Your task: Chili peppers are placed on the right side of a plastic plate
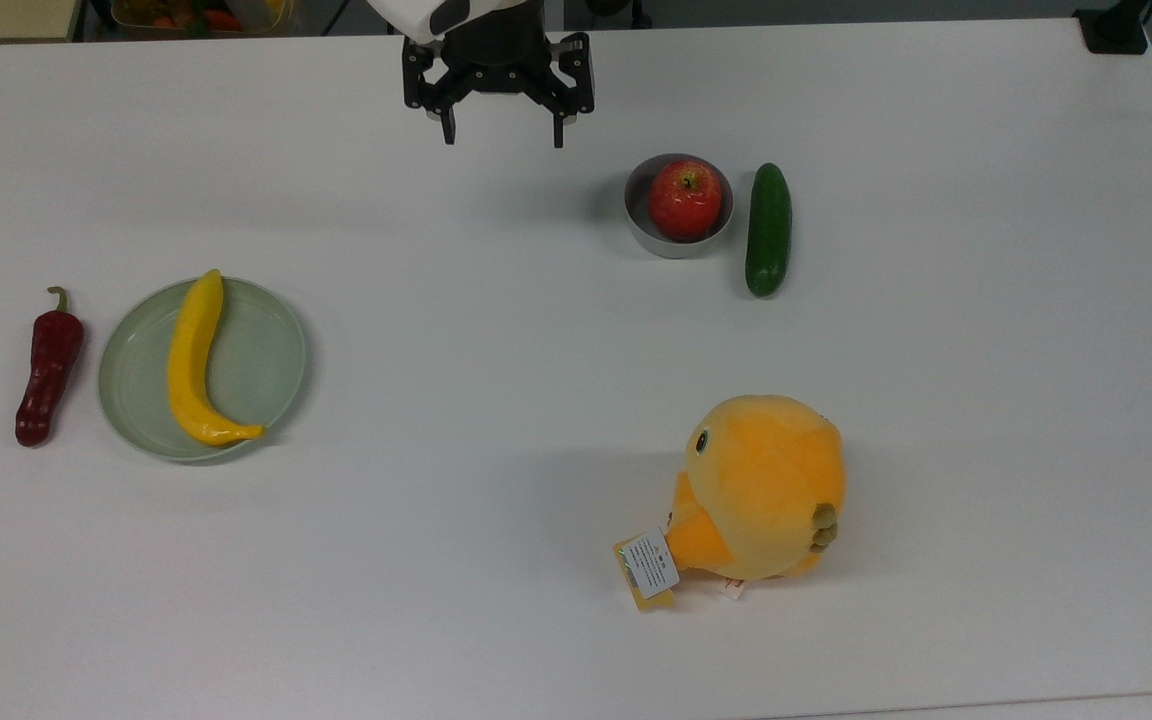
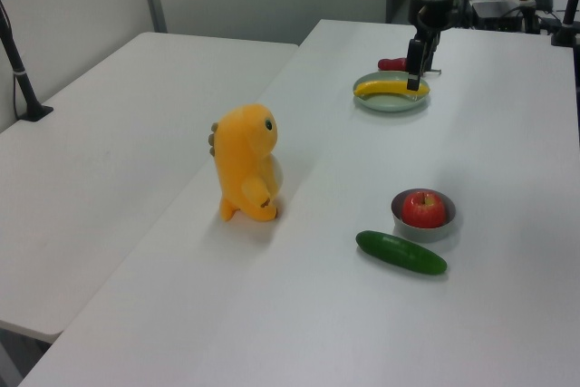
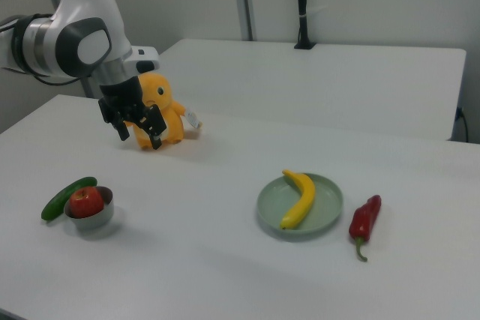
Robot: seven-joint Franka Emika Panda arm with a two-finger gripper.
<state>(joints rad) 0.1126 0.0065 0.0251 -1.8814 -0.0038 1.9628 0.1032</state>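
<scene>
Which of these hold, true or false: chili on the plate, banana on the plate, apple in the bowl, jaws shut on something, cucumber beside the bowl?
1. The chili pepper lies on the plastic plate. False: it lies on the table beside the plate, at the top view's left of it.
2. The banana lies on the plate. True.
3. The apple sits in the small grey bowl. True.
4. The gripper has its jaws shut on something. False: they are open and empty, up above the table.
5. The cucumber lies beside the bowl. True.
</scene>
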